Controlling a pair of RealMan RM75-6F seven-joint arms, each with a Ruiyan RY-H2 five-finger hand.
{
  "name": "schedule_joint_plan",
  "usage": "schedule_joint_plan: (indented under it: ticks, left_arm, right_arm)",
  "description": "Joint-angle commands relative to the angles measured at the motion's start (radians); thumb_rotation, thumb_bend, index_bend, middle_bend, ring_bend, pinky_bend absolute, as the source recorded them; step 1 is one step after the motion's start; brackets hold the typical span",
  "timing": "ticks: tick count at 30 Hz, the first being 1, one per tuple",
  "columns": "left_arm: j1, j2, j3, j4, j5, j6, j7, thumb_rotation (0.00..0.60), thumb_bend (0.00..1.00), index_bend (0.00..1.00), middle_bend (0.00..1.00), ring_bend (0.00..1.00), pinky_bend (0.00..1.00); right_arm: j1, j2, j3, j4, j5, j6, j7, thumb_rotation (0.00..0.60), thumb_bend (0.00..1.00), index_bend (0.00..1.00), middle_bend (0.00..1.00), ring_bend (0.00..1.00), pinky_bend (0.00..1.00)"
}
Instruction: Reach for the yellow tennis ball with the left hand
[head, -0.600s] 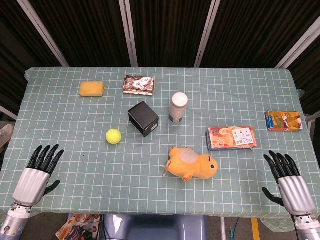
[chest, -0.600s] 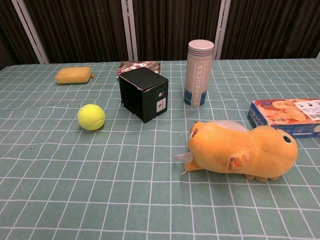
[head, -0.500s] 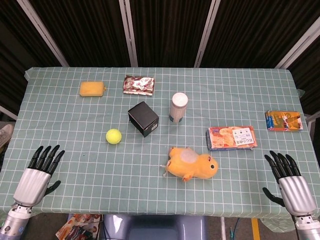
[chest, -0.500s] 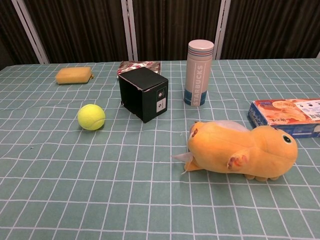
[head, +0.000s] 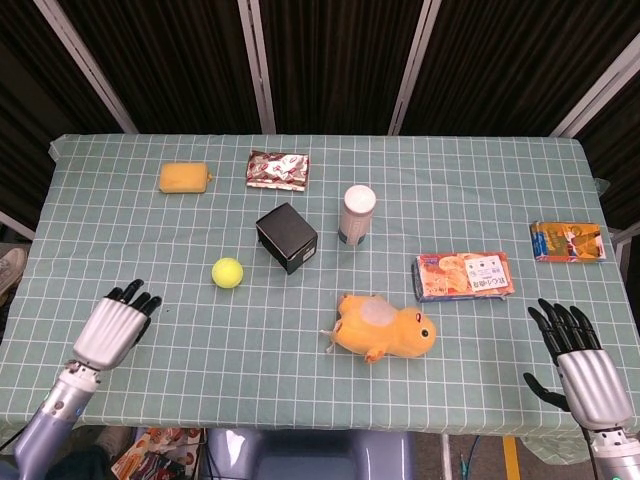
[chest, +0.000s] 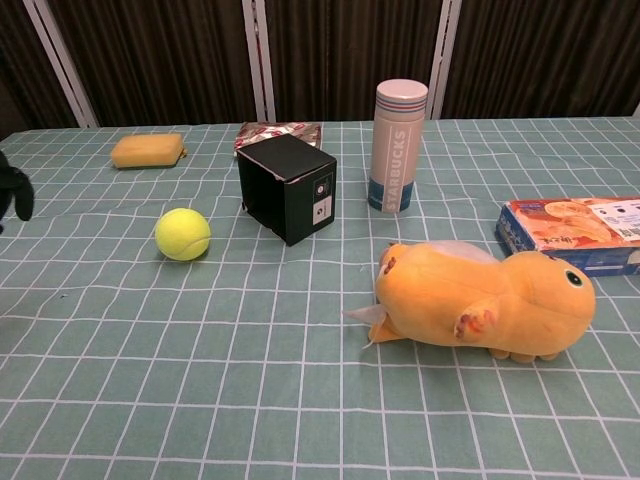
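Left hand (head: 115, 328) has moved inward toward the yellow tennis ball (head: 228, 272), empty, fingers loosely apart | ball lies untouched beside black box (head: 287, 238) | reach under way, gap remains | right hand (head: 580, 365) idle, spread.

Bare cloth (head: 175, 290) fronts the ball (head: 228, 272) — black box (head: 287, 237) beside.

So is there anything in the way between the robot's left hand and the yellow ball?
Nothing visible is. The left hand sits near the table's front left, and only bare checked tablecloth lies between it and the yellow tennis ball. The black box stands on the ball's far side, away from the hand, so it does not block the reach.
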Motion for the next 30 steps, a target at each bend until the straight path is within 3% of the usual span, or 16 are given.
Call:
schedule_joint_plan:
  ticks: [1, 7, 11, 30]
  left_arm:
    - [-0.116, -0.032, -0.068, 0.038, -0.101, -0.168, 0.042, 0.6, 0.53, 0.51, 0.61, 0.35, 0.65]
    - [-0.17, -0.091, -0.067, 0.078, -0.184, -0.272, 0.124, 0.6, 0.53, 0.54, 0.67, 0.4, 0.7]
    - [-0.182, -0.126, -0.054, 0.106, -0.215, -0.296, 0.131, 0.6, 0.47, 0.54, 0.73, 0.46, 0.75]
    - [-0.324, -0.298, -0.053, 0.311, -0.3, -0.434, 0.149, 0.6, 0.5, 0.54, 0.7, 0.46, 0.75]
  right_arm:
    - [0.001, 0.003, 0.001, 0.003, 0.002, 0.0, 0.012, 0.6, 0.26, 0.0, 0.0, 0.0, 0.0]
    - [-0.002, 0.013, 0.006, 0.015, 0.018, 0.008, 0.048, 0.6, 0.26, 0.0, 0.0, 0.0, 0.0]
    - [-0.005, 0.019, 0.009, 0.022, 0.026, 0.012, 0.069, 0.6, 0.26, 0.0, 0.0, 0.0, 0.0]
    - [-0.005, 0.025, 0.026, 0.041, 0.064, 0.006, 0.107, 0.6, 0.26, 0.0, 0.0, 0.0, 0.0]
